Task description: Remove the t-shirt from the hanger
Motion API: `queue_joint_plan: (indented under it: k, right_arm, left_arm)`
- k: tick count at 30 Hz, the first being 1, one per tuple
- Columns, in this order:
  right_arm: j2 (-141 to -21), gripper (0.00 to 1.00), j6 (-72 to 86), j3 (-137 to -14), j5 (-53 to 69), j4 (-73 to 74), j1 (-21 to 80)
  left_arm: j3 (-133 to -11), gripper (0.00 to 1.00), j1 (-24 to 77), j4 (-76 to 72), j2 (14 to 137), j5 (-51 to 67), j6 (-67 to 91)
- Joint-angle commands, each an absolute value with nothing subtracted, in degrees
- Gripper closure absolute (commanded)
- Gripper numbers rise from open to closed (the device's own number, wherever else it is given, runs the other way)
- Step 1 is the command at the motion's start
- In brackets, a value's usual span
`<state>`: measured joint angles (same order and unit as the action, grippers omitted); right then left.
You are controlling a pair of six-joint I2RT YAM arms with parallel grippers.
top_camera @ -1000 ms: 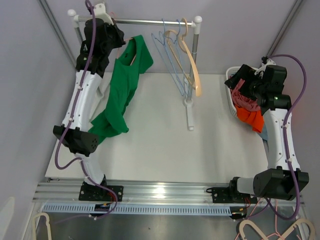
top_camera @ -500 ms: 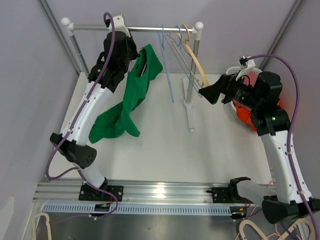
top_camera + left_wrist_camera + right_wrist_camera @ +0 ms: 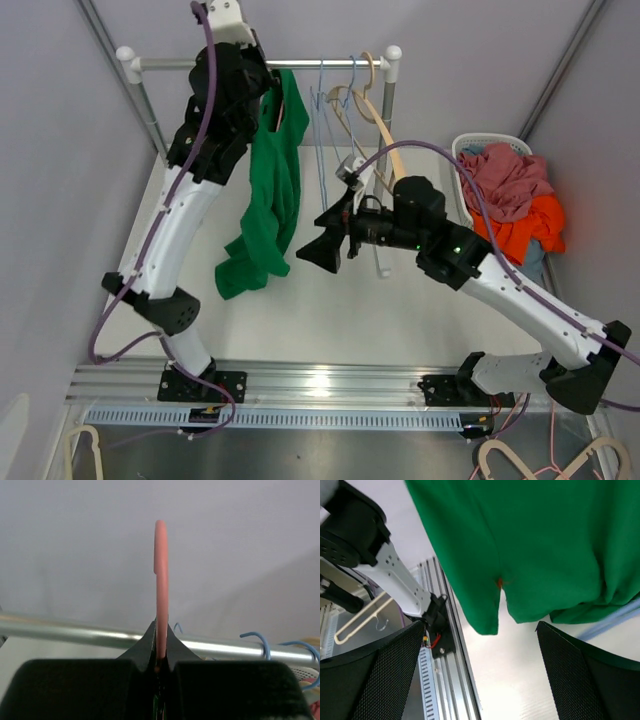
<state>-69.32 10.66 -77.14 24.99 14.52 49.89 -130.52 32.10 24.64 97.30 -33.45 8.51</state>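
Note:
The green t-shirt hangs long from a hanger just below the rack's rail. In the left wrist view the hanger's pink hook stands upright between the jaws of my left gripper, which is shut on it in front of the rail. From above, my left gripper is high at the shirt's collar, and the hanger's body is hidden inside the shirt. My right gripper is open just right of the shirt's lower half. Its wrist view shows the shirt close ahead, one hem corner showing between the open fingers.
Several empty blue and beige hangers hang on the rail to the right of the shirt. The rack's right post stands on the table behind my right arm. A white basket of pink and orange clothes sits at the right. A metal rail runs along the near edge.
My right arm has swung from the basket to the middle, its open gripper now beside the shirt. My left arm has raised the hanger, with the shirt's lower part still on the table.

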Motion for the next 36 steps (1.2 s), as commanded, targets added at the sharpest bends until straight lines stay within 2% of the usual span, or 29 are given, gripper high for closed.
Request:
queue_joint_plan:
  k: [1,6,11,13,15,18,23,29,36]
  right_arm:
    - [-70.22,0.00,9.76,-77.69,21.19,10.11,52.64]
    - [-74.08,0.01,9.41,-78.40,17.68,8.00,57.99]
    - [-78.56,0.01,9.58,-78.57,14.86,0.89,61.25]
    - [-80.06,0.01,8.71,-79.36,9.51,-0.17,63.71]
    - [-81.55,0.00,6.86,-79.63,1.72,-3.50,65.47]
    - [-82.61,0.01,5.98,-79.37,-3.50,-5.71,67.15]
    - [-82.88,0.00,5.89,-79.89,-6.24,-6.42,67.24]
    - [-84.20,0.01,3.17,-82.96,-10.54,-5.01,67.32]
    - [-87.36,0.01,1.67,-87.36,-12.13,-3.08,66.45]
  left_arm:
    - [-140.49,0.99,31.29,23.46,104.65,-32.26,3.86]
    - [-140.99,1.00,30.76,27.06,104.33,-31.37,7.02]
    - [-131.15,0.99,30.85,26.90,97.23,-32.34,10.63]
    - [-127.45,0.99,30.85,25.14,96.24,-32.34,10.46]
    - [-128.49,0.99,30.85,25.05,97.20,-31.91,9.41]
    - [-132.09,0.99,29.54,25.49,100.79,-29.81,8.61]
    - [-137.72,0.99,26.64,28.12,107.39,-25.23,10.46]
    - [-135.09,0.99,24.61,25.23,110.12,-23.12,11.16]
    - [-138.08,0.99,22.94,23.30,115.04,-20.57,10.37]
